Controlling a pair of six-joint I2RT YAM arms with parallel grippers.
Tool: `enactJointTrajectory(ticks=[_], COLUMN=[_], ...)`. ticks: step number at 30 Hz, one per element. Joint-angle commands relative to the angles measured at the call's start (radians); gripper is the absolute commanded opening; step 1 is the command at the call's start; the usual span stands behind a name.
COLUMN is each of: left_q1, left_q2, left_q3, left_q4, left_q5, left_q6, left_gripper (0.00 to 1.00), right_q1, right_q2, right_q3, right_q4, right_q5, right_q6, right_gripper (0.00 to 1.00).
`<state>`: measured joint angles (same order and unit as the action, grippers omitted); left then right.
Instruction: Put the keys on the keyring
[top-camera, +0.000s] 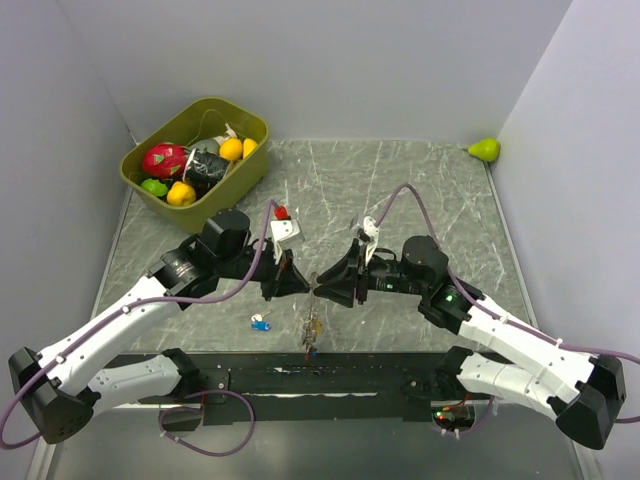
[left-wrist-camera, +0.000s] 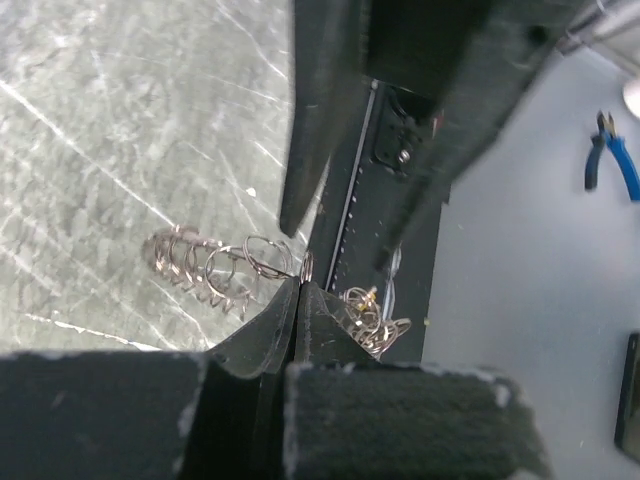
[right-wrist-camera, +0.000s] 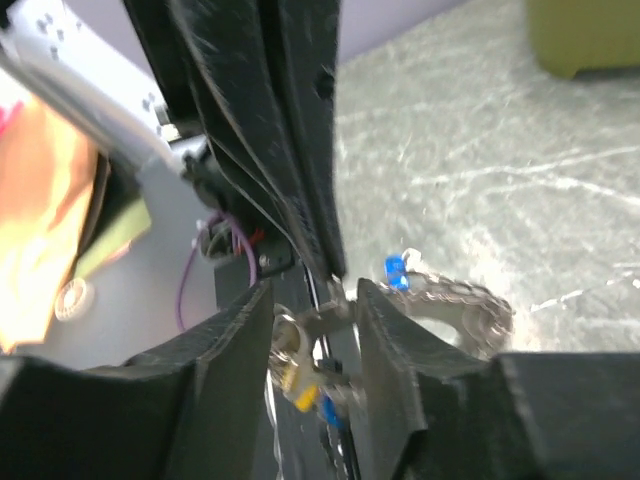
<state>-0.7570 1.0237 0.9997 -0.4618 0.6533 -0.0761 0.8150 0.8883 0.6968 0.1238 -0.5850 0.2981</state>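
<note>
Clearly the left gripper (left-wrist-camera: 299, 286) clamps the keyring (left-wrist-camera: 306, 266); the right gripper (right-wrist-camera: 315, 297), jaws half apart, grip unclear, may nudge the keys (top-camera: 312, 333) loose.

No text, brand, number or sign can be read in any of the 3 views. A white camera mount sits just behind the left pincer (top-camera: 303, 285), but it is too small to show any print. The keys (top-camera: 312, 335) hanging just below the tips of the left pincer and the right pincer (top-camera: 324, 289) are too small and blurred to show any marking.
</note>
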Motion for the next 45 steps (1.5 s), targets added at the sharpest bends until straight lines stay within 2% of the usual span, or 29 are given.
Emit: enactJointTrajectory(ticks=[1, 15, 16, 22, 23, 27, 31, 32, 35, 38, 45], left_q1=[-0.019, -0.039, -0.041, -0.051, -0.051, -0.054, -0.054, -0.054, -0.053, -0.047, -0.007], left_q2=[-0.046, -0.042, -0.040, -0.037, -0.037, -0.033, -0.050, -0.062, -0.085, -0.103, -0.154], left_q3=[0.047, 0.045, 0.047, 0.051, 0.051, 0.045, 0.022, 0.002, -0.029, -0.059, -0.170], left_q4=[0.011, 0.035, 0.031, 0.029, 0.029, 0.058, 0.139, 0.164, 0.244, 0.334, 0.627], left_q5=[0.086, 0.118, 0.120, 0.114, 0.114, 0.103, 0.037, -0.001, -0.055, -0.064, 0.000], left_q6=[0.107, 0.117, 0.118, 0.116, 0.114, 0.089, -0.008, -0.030, -0.134, -0.230, -0.442], left_gripper=[0.01, 0.01, 0.01, 0.01, 0.01, 0.01, 0.20, 0.30, 0.40, 0.44, 0.46], right_q1=[-0.024, -0.028, -0.028, -0.030, -0.028, -0.028, -0.028, -0.028, -0.028, -0.028, -0.028], right_q2=[-0.009, 0.069, 0.073, 0.087, 0.086, 0.075, 0.046, 0.038, -0.003, -0.052, -0.190], right_q3=[0.044, 0.073, 0.075, 0.082, 0.081, 0.067, 0.017, 0.001, -0.060, -0.118, -0.249], right_q4=[-0.003, 0.008, 0.011, 0.017, 0.023, 0.068, 0.155, 0.181, 0.284, 0.382, 0.540], right_q5=[-0.105, -0.249, -0.253, -0.256, -0.259, -0.228, -0.167, -0.153, -0.098, -0.032, 0.141], right_q6=[-0.071, -0.056, -0.053, -0.040, -0.030, 0.001, 0.058, 0.087, 0.140, 0.182, 0.242], right_gripper=[0.44, 0.40, 0.38, 0.12, 0.00, 0.00, 0.00, 0.00, 0.00, 0.00, 0.00])
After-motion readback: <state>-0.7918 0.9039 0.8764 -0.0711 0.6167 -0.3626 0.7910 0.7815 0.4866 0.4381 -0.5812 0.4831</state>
